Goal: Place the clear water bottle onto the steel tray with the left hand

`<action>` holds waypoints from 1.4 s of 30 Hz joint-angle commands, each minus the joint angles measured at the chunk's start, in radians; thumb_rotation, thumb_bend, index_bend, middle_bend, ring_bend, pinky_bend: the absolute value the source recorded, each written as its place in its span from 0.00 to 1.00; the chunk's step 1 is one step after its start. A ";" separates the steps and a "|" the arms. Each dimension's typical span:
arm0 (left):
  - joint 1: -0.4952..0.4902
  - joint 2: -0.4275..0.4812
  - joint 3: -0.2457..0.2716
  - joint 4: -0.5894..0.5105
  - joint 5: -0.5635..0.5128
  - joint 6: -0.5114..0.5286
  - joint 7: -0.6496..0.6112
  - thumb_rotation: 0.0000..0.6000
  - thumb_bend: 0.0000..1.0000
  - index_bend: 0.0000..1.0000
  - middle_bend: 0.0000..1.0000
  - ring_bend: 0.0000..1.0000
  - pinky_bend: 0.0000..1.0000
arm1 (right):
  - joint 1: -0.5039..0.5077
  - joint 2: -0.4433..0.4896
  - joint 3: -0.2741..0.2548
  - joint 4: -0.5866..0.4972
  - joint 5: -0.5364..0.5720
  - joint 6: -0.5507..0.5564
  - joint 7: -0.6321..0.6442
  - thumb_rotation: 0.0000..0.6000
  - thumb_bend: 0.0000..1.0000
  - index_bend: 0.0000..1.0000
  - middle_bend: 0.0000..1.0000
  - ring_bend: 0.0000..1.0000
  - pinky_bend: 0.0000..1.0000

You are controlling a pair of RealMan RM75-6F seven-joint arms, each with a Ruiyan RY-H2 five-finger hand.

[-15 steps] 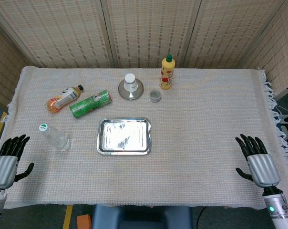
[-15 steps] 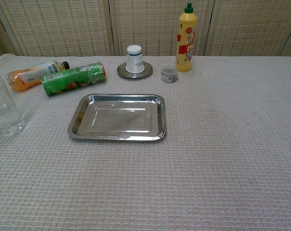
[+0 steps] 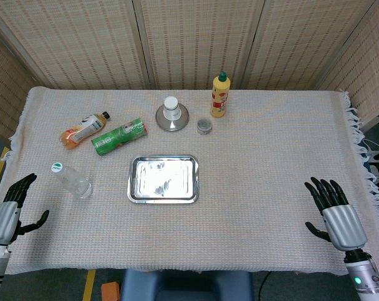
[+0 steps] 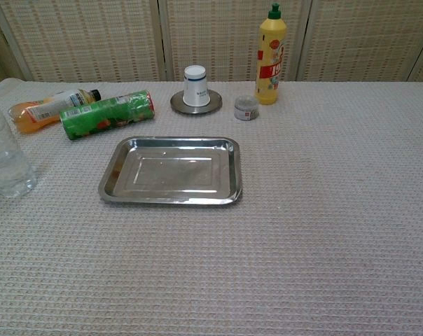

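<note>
Clear water bottle (image 3: pixel 71 179) standing upright on the tabletop (image 3: pixel 265 157), cap up, long axis vertical, well left of the steel tray (image 3: pixel 163 179), not touching. Head view only: left hand (image 3: pixel 9 210) at the near-left edge, fingers spread, holding nothing; right hand (image 3: pixel 336 212) near-right, same deal. Chest view catches just the bottle's lower body at its left edge, no hands.
</note>
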State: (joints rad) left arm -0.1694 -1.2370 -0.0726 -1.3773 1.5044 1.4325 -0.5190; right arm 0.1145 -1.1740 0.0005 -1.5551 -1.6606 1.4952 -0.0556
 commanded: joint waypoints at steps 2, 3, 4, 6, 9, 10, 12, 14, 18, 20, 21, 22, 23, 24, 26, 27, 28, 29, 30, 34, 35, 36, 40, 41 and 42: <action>-0.018 -0.081 -0.021 0.114 -0.018 -0.037 -0.402 1.00 0.34 0.00 0.00 0.00 0.06 | 0.004 -0.008 -0.014 0.048 -0.065 0.046 0.069 1.00 0.09 0.00 0.00 0.00 0.00; -0.018 -0.099 -0.033 0.128 -0.033 -0.034 -0.443 1.00 0.34 0.00 0.00 0.00 0.06 | 0.004 -0.011 -0.015 0.054 -0.068 0.049 0.072 1.00 0.08 0.00 0.00 0.00 0.00; -0.020 -0.120 -0.046 0.152 -0.049 -0.037 -0.480 1.00 0.34 0.00 0.00 0.00 0.06 | 0.005 -0.014 -0.016 0.059 -0.072 0.048 0.076 1.00 0.08 0.00 0.00 0.00 0.00; -0.028 -0.144 -0.056 0.192 -0.060 -0.049 -0.518 1.00 0.34 0.00 0.00 0.00 0.05 | 0.008 -0.015 -0.020 0.062 -0.075 0.043 0.082 1.00 0.08 0.00 0.00 0.00 0.00; -0.048 -0.169 -0.058 0.250 -0.065 -0.086 -0.538 1.00 0.34 0.00 0.00 0.00 0.04 | 0.010 -0.015 -0.023 0.060 -0.072 0.035 0.078 1.00 0.08 0.00 0.00 0.00 0.00; -0.056 -0.179 -0.059 0.269 -0.068 -0.099 -0.535 1.00 0.34 0.00 0.00 0.00 0.03 | 0.010 -0.017 -0.021 0.060 -0.070 0.035 0.069 1.00 0.08 0.00 0.00 0.00 0.00; -0.067 -0.193 -0.064 0.290 -0.075 -0.116 -0.534 1.00 0.33 0.00 0.00 0.00 0.03 | 0.009 -0.020 -0.021 0.057 -0.068 0.034 0.059 1.00 0.08 0.00 0.00 0.00 0.00; -0.078 -0.206 -0.067 0.310 -0.080 -0.136 -0.535 1.00 0.33 0.00 0.00 0.00 0.03 | 0.010 -0.021 -0.022 0.055 -0.064 0.026 0.051 1.00 0.08 0.00 0.00 0.00 0.00; -0.100 -0.230 -0.071 0.347 -0.087 -0.168 -0.523 1.00 0.34 0.00 0.00 0.00 0.03 | 0.014 -0.022 -0.022 0.051 -0.054 0.010 0.038 1.00 0.08 0.00 0.00 0.00 0.00; -0.109 -0.241 -0.071 0.363 -0.090 -0.188 -0.520 1.00 0.34 0.00 0.00 0.00 0.03 | 0.017 -0.023 -0.021 0.049 -0.047 0.000 0.032 1.00 0.08 0.00 0.00 0.00 0.00; -0.113 -0.245 -0.069 0.367 -0.090 -0.196 -0.522 1.00 0.34 0.00 0.00 0.00 0.03 | 0.019 -0.024 -0.021 0.049 -0.044 -0.005 0.029 1.00 0.08 0.00 0.00 0.00 0.00; -0.118 -0.247 -0.066 0.371 -0.087 -0.206 -0.522 1.00 0.34 0.00 0.00 0.00 0.03 | 0.021 -0.024 -0.020 0.048 -0.040 -0.011 0.026 1.00 0.08 0.00 0.00 0.00 0.00; -0.122 -0.249 -0.063 0.374 -0.085 -0.211 -0.519 1.00 0.34 0.00 0.00 0.00 0.03 | 0.022 -0.025 -0.020 0.047 -0.037 -0.015 0.024 1.00 0.08 0.00 0.00 0.00 0.00; -0.124 -0.252 -0.061 0.377 -0.083 -0.214 -0.513 1.00 0.34 0.00 0.00 0.00 0.02 | 0.023 -0.025 -0.019 0.047 -0.034 -0.019 0.022 1.00 0.08 0.00 0.00 0.00 0.00; -0.130 -0.260 -0.060 0.381 -0.082 -0.220 -0.499 1.00 0.33 0.00 0.00 0.00 0.03 | 0.025 -0.025 -0.020 0.045 -0.028 -0.028 0.018 1.00 0.08 0.00 0.00 0.00 0.00; -0.134 -0.264 -0.060 0.380 -0.083 -0.224 -0.496 1.00 0.34 0.00 0.00 0.00 0.03 | 0.027 -0.025 -0.020 0.044 -0.026 -0.032 0.017 1.00 0.08 0.00 0.00 0.00 0.00; -0.136 -0.266 -0.060 0.379 -0.083 -0.227 -0.496 1.00 0.34 0.00 0.00 0.00 0.03 | 0.028 -0.025 -0.020 0.043 -0.024 -0.035 0.015 1.00 0.08 0.00 0.00 0.00 0.00; -0.139 -0.267 -0.060 0.377 -0.082 -0.230 -0.496 1.00 0.34 0.00 0.00 0.00 0.03 | 0.028 -0.025 -0.020 0.043 -0.022 -0.037 0.014 1.00 0.08 0.00 0.00 0.00 0.00; -0.142 -0.268 -0.060 0.375 -0.080 -0.232 -0.496 1.00 0.34 0.00 0.00 0.00 0.03 | 0.029 -0.024 -0.020 0.042 -0.021 -0.039 0.013 1.00 0.08 0.00 0.00 0.00 0.00; -0.153 -0.267 -0.049 0.358 -0.065 -0.241 -0.489 1.00 0.34 0.00 0.00 0.00 0.02 | 0.030 -0.022 -0.021 0.039 -0.018 -0.043 0.012 1.00 0.08 0.00 0.00 0.00 0.00; -0.156 -0.269 -0.048 0.358 -0.065 -0.244 -0.483 1.00 0.34 0.00 0.00 0.00 0.02 | 0.030 -0.021 -0.021 0.039 -0.017 -0.044 0.013 1.00 0.08 0.00 0.00 0.00 0.00; -0.159 -0.271 -0.049 0.357 -0.066 -0.249 -0.481 1.00 0.34 0.00 0.00 0.00 0.02 | 0.030 -0.021 -0.022 0.038 -0.016 -0.045 0.013 1.00 0.08 0.00 0.00 0.00 0.00; -0.172 -0.277 -0.041 0.350 -0.058 -0.264 -0.481 1.00 0.34 0.00 0.00 0.00 0.02 | 0.030 -0.018 -0.024 0.037 -0.017 -0.045 0.015 1.00 0.08 0.00 0.00 0.00 0.00; -0.173 -0.281 -0.040 0.353 -0.057 -0.262 -0.472 1.00 0.34 0.00 0.00 0.00 0.02 | 0.030 -0.018 -0.024 0.036 -0.017 -0.045 0.015 1.00 0.08 0.00 0.00 0.00 0.00; -0.174 -0.288 -0.044 0.356 -0.060 -0.257 -0.462 1.00 0.33 0.00 0.00 0.00 0.02 | 0.031 -0.018 -0.025 0.036 -0.017 -0.046 0.015 1.00 0.08 0.00 0.00 0.00 0.00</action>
State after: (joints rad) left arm -0.3409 -1.5176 -0.1151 -1.0244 1.4449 1.1715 -0.9921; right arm 0.1453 -1.1918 -0.0240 -1.5188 -1.6775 1.4493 -0.0402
